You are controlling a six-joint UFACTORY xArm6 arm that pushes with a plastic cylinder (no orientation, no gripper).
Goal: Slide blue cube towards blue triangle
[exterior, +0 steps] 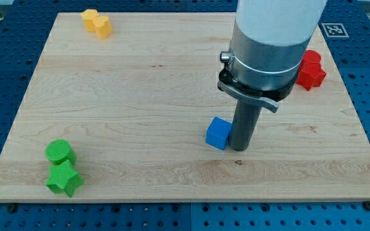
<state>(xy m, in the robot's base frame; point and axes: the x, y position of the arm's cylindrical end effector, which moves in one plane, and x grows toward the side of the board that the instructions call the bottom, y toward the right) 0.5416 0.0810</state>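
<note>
My tip (239, 149): the lower end of my dark rod rests on the wooden board (140, 90), a little toward the view's right of the board's middle and in its lower half.
Pincer state: I carry no pincer, only the straight rod, so nothing here spreads, presses together or pinches.
Blue cube (217, 133): it sits just on the view's left of my tip, touching the rod or very nearly so; I cannot tell which.
Blue triangle: it does not show anywhere in the view; my wide grey-and-white arm body (272, 38) covers part of the board's upper right.
Red block (311, 69): it lies near the board's right edge toward the view's top, partly behind my arm body, its shape hard to make out, well apart from the blue cube.
Yellow block (97, 23): a lumpy piece at the board's upper left, far from my tip.
Green cylinder (60, 153): it stands near the board's lower left corner.
Green star (63, 179): it lies just below the green cylinder, touching it or close to it.
Surroundings: a blue perforated table (5, 77) frames the board on all sides.
</note>
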